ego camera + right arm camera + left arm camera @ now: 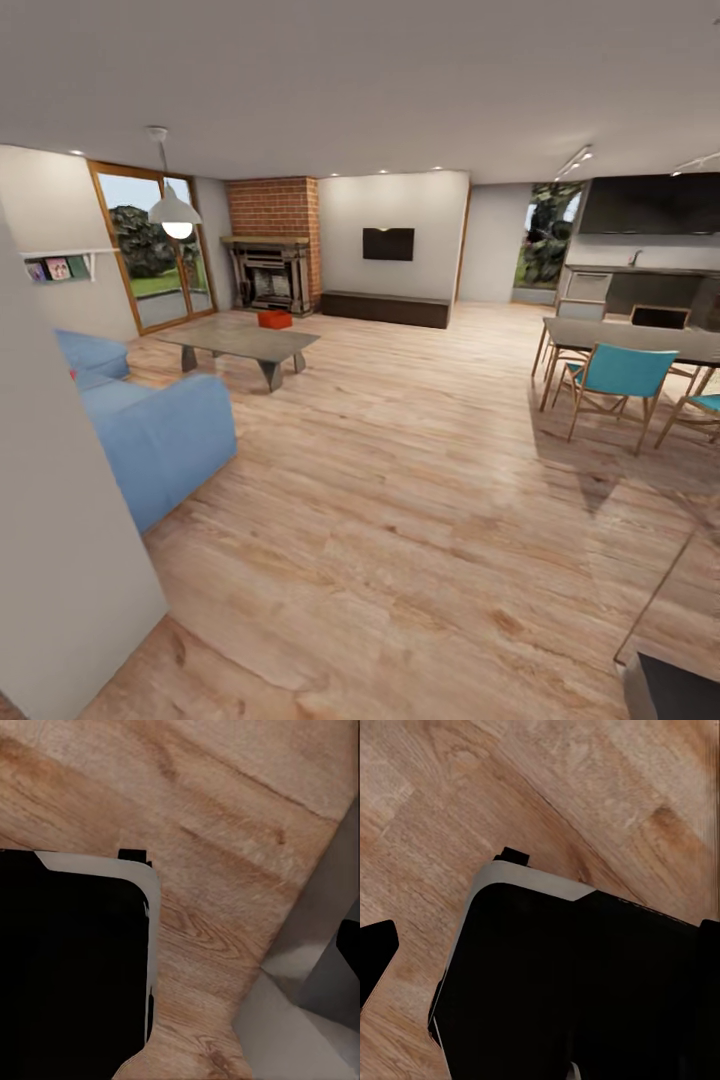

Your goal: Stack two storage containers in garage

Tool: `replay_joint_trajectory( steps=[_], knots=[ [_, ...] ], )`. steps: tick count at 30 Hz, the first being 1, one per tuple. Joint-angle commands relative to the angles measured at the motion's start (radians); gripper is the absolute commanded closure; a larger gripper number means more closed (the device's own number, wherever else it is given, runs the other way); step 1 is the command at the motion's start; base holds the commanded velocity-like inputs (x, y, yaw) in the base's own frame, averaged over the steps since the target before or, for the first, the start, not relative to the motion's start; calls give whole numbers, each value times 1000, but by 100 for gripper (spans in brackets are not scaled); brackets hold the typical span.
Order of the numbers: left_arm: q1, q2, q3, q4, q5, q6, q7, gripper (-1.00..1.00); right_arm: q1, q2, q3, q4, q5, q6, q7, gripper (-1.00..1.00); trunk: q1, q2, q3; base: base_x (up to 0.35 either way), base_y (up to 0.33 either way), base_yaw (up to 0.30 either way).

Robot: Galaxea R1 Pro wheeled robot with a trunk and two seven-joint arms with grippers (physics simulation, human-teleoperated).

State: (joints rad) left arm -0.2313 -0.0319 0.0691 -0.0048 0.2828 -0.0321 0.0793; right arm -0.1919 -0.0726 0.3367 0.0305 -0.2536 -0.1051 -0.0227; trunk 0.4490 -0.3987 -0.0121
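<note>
The head view looks across the living room, with its light wood-plank floor (420,480). One orange-red storage container (274,319) rests on the floor, just behind the low grey table's far edge, in front of the red-brick fireplace (270,250). At this range only one orange-red block is resolvable; whether it is one bin or two set together cannot be determined. Its interior is not visible, so any contents cannot be stated.

A blue sofa (150,425) stands near the low table, on the left side of the view. Wood-framed glass doors (150,245) occupy the left wall, and a white pendant lamp (175,212) hangs in front of them. A dark wall-mounted screen (388,243) is fixed right of the fireplace, above a long dark cabinet (385,308). On the right, a dining table (640,340) stands with teal-seated chairs (615,380) around it. A white wall edge (60,540) is close on the left of the view.

The left wrist view shows a dark robot body panel with a pale rim (529,881) above the plank floor. The right wrist view shows a similar panel (150,892), the plank floor and a white wall base (315,1020).

Left end effector: finger state cannot be determined. Right end effector: finger state cannot be determined.
</note>
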Motion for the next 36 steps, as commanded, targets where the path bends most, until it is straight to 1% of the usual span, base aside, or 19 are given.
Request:
replay_joint_trajectory(
  steps=[1, 18, 22, 34, 36],
  knots=[
    [0, 0, 7, 0, 1, -3, 2, -100, -1, 1, 8, 3, -9, -5, 0, -100, 1, -1, -1, 324, 0, -240],
    [0, 0, 7, 0, 1, -3, 2, -100, -1, 1, 8, 3, -9, -6, 0, -100, 1, -1, -1, 324, 0, -236],
    [0, 0, 7, 0, 1, -3, 2, -100, -1, -2, 8, 3, -9, -8, 0, -100, 1, -1, -1, 324, 0, -52],
    [0, 0, 8, 0, 5, -8, 2, -100, -1, 2, 10, 3, -7, -9, 0, -100, 1, -1, -1, 324, 0, -2],
    [0, 1, 8, 0, 6, -7, 2, -100, -1, -1, 10, 3, -7, -11, 0, -100, 1, -1, -1, 324, 0, 0]
  ],
)
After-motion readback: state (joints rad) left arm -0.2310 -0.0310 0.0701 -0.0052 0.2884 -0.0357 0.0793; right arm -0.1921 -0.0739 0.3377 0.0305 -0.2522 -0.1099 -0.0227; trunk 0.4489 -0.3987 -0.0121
